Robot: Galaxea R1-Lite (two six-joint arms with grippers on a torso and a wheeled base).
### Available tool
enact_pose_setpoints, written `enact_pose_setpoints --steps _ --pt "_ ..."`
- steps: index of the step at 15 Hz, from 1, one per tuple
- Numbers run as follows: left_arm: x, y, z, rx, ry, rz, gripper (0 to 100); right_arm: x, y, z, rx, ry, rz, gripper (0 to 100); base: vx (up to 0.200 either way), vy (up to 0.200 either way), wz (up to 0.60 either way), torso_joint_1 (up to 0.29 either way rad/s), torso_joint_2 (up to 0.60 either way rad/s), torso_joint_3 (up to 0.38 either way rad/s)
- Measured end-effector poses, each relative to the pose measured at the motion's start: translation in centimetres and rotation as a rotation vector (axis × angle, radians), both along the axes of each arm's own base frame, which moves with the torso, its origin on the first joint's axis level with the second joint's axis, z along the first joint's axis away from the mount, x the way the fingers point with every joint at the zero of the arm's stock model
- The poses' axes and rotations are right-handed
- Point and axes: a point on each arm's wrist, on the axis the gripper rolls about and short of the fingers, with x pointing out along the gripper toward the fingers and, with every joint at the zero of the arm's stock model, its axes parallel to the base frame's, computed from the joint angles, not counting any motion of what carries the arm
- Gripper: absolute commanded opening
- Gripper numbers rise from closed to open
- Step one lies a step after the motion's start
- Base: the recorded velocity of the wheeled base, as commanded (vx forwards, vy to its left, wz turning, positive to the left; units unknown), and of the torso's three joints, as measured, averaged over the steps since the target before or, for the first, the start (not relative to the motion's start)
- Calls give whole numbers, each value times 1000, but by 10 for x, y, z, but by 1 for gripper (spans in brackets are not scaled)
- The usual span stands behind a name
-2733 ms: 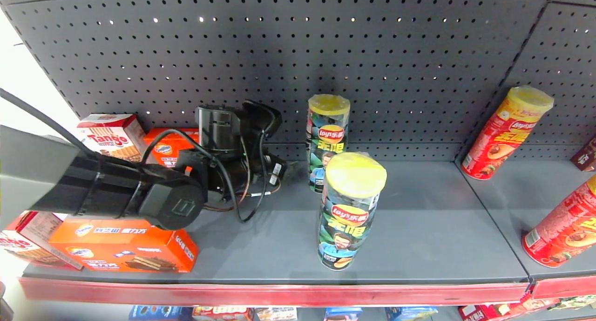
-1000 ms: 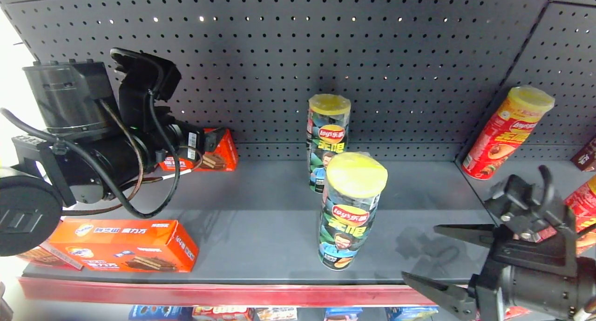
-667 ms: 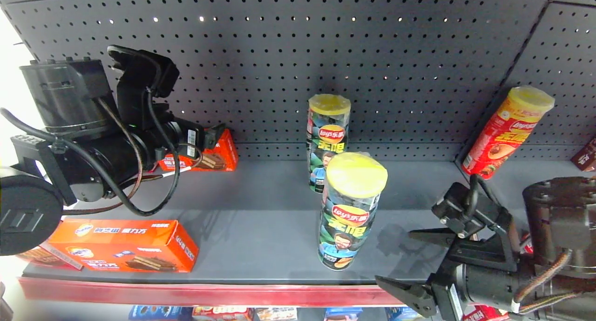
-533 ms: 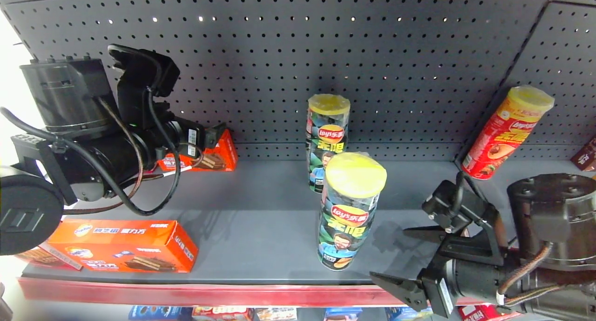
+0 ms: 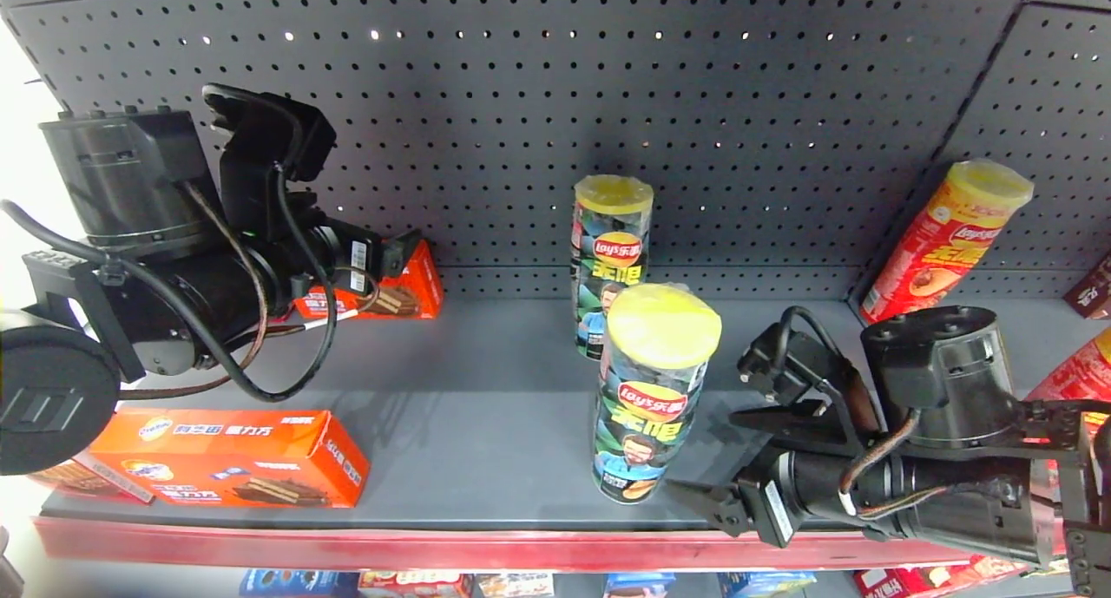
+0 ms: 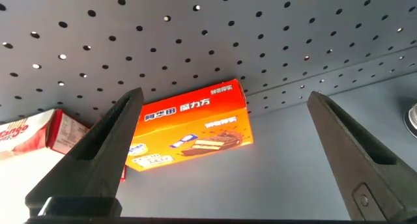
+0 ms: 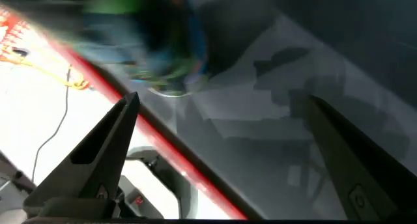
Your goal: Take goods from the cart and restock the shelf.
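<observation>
On the grey shelf [image 5: 486,407], your right gripper [image 5: 705,452] sits low by the front edge, jaws spread wide with nothing between them. Its tips are just right of the base of the front chip can [image 5: 655,390]. That can stands upright, yellow lid on, with a second chip can [image 5: 610,259] upright behind it near the pegboard [image 5: 521,103]. Your left gripper [image 6: 223,99] is raised at back left, wide apart and empty, facing the orange biscuit box [image 6: 189,136] lying against the pegboard.

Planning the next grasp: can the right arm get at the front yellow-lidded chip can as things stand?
Probably yes: the right gripper is open beside the front yellow-lidded chip can, with bare grey shelf between them.
</observation>
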Motion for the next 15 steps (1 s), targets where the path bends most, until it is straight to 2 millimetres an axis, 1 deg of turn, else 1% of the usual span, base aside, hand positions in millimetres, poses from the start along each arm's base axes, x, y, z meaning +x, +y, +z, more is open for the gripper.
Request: enact_pose_setpoints --steps 3,7,15 --pt "1 0 0 -1 -1 0 100 9 -4 0 -2 0 -33 100 0 0 0 0 0 0" --pt "3 -2 -1 -4 -12 -1 100 17 -5 0 -2 -2 -51 100 0 0 0 0 0 0" --pt "4 -2 -2 -3 -10 -1 100 29 1 1 5 -10 -58 100 0 0 0 0 0 0"
